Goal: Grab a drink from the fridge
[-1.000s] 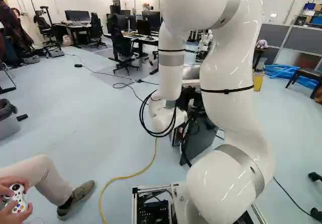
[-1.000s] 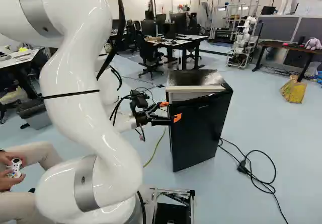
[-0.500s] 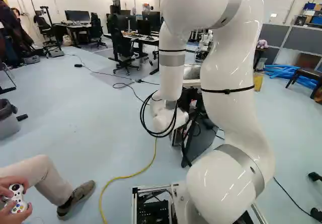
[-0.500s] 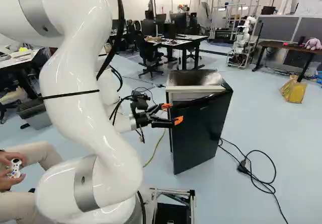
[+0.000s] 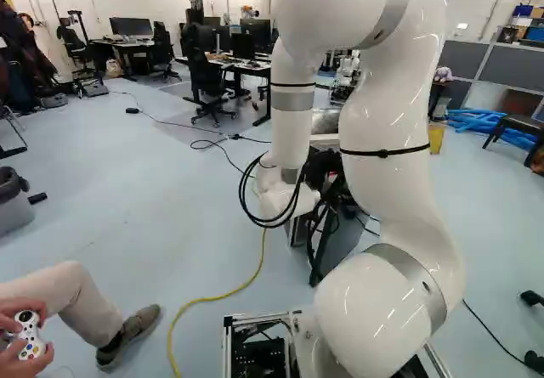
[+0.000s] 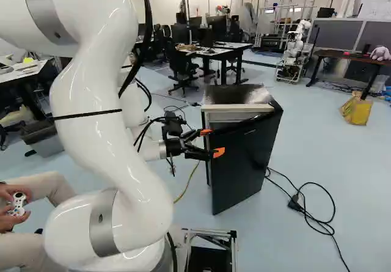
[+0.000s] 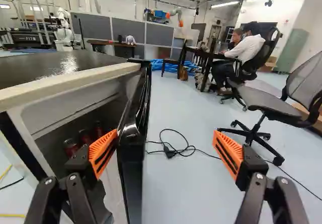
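Gripper [image 7: 166,141] is spread wide, nothing clamped: one pad [image 7: 103,151] is tucked inside the door [image 7: 132,171], the other pad [image 7: 229,153] sits well off its outer face. Looks like the door's being hooked open, tbh. Best swung wide in a slow arc, inner pad kept behind the edge so it doesn't slip off, fridge [image 7: 53,90] not dragged. The cans [image 7: 70,146] can be seen inside the fridge, ahead of the inner pad and off to its fridge side, still out of grasp.
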Available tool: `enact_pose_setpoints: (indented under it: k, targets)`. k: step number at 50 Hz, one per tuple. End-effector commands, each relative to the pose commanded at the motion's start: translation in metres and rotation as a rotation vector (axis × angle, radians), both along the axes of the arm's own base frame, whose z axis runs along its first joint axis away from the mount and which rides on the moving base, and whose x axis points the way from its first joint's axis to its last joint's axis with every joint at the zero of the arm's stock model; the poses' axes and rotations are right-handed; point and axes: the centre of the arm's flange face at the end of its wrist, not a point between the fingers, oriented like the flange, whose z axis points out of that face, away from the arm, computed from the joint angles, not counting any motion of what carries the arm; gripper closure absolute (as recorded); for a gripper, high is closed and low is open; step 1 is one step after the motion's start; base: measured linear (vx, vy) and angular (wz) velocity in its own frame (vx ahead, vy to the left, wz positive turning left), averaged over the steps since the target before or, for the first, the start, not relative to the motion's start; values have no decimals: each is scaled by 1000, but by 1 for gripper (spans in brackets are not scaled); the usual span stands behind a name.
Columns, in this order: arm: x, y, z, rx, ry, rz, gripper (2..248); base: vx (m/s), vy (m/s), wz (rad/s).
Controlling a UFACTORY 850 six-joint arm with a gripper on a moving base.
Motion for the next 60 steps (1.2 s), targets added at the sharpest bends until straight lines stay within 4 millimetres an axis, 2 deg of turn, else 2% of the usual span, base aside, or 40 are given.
enact_pose_setpoints:
  k: [23, 60]
  targets:
    - [1, -12, -4, 49, 4, -129, 3, 0, 0, 0]
    - [5, -63, 1, 22, -46, -446, 3, 0, 0, 0]
